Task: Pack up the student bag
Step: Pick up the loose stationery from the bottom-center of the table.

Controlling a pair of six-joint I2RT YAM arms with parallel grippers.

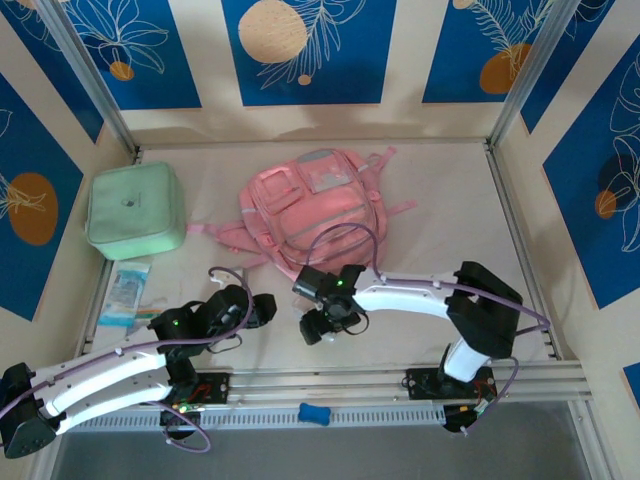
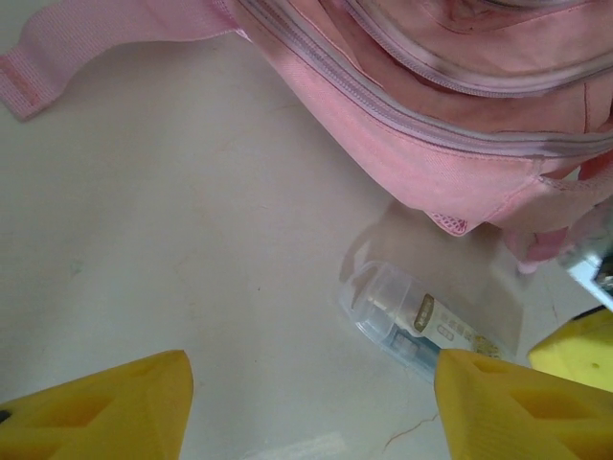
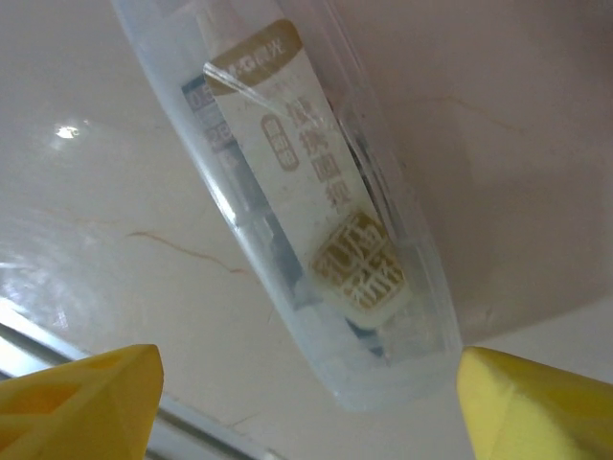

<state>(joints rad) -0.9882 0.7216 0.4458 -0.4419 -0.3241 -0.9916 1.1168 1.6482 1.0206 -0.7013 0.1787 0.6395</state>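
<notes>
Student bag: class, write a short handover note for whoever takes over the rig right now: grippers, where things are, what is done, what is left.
Left gripper: open, empty, over bare table near the bag.
Right gripper: open, empty, over a clear case lying on the table just off the bag's near edge.
Mint case and a packet lie left of the bag.
Done: nothing visibly packed.
Left: probably pick up the clear case first, then get the other items into the bag.

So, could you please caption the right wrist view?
Open right hand over a clear, labelled plastic pack on the pale table.
</notes>
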